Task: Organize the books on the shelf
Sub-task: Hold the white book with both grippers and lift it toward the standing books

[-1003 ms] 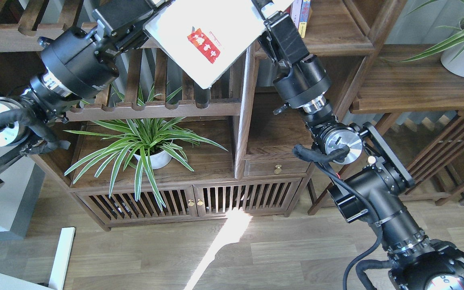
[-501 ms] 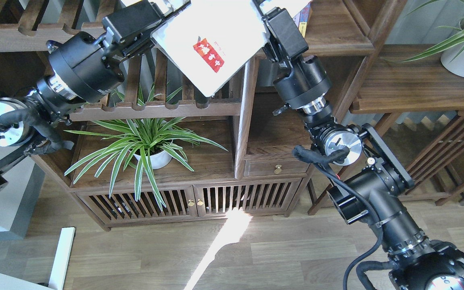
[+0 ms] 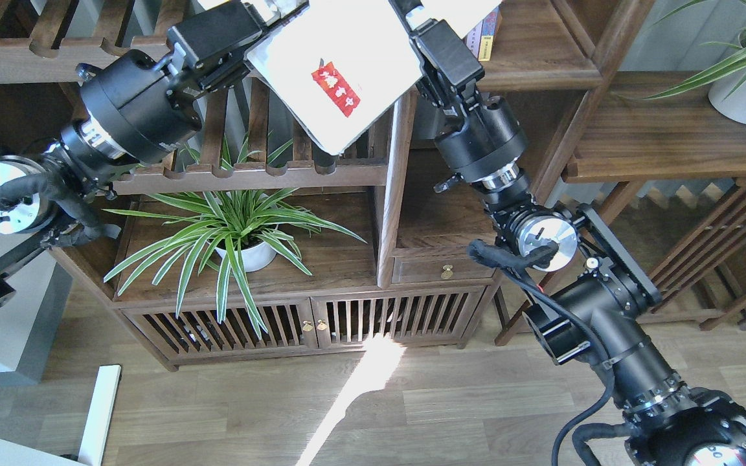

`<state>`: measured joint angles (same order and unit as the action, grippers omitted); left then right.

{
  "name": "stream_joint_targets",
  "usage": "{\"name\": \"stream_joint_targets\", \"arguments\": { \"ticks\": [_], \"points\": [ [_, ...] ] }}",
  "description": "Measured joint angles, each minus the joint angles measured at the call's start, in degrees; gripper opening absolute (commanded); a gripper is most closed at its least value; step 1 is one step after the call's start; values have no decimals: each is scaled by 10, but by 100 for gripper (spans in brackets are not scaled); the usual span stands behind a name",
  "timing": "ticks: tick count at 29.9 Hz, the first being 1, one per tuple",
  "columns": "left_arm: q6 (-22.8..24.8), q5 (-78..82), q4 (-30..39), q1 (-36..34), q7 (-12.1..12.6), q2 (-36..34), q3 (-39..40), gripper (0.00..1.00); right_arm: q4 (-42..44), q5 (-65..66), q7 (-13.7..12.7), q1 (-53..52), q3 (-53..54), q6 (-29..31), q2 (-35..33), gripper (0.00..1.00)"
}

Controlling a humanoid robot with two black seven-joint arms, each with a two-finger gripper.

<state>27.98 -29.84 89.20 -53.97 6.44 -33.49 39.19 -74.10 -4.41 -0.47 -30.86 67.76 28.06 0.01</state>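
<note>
A thick white book [image 3: 353, 45] with a red label [image 3: 335, 84] hangs tilted in the air in front of the slatted rack, its lower corner near the upright post. My left gripper [image 3: 274, 11] is shut on its upper left edge. My right gripper [image 3: 408, 10] lies against the book's right edge, and its fingertips run off the top of the view. A white book [image 3: 470, 10] and colourful book spines [image 3: 486, 29] stand at the left end of the narrow shelf [image 3: 535, 68] behind my right wrist.
A slatted rack [image 3: 250, 169] sits below the held book. A spider plant in a white pot [image 3: 237, 226] stands on the plank under it. A drawer and slatted cabinet doors [image 3: 347, 317] are lower down. Another potted plant [image 3: 745, 90] stands on the right-hand plank.
My left arm held the white book almost still. My right gripper shifted left along the book's right edge.
</note>
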Motion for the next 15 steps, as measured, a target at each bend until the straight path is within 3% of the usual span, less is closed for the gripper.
{"name": "stream_joint_targets", "arguments": {
  "ticks": [13,15],
  "points": [
    [0,31,-10,2,0,5,14,97,3,-4,-1,0,0,-1,0,6],
    [0,46,-15,5,0,3,27,98,3,-4,-1,0,0,-1,0,6]
  ]
}}
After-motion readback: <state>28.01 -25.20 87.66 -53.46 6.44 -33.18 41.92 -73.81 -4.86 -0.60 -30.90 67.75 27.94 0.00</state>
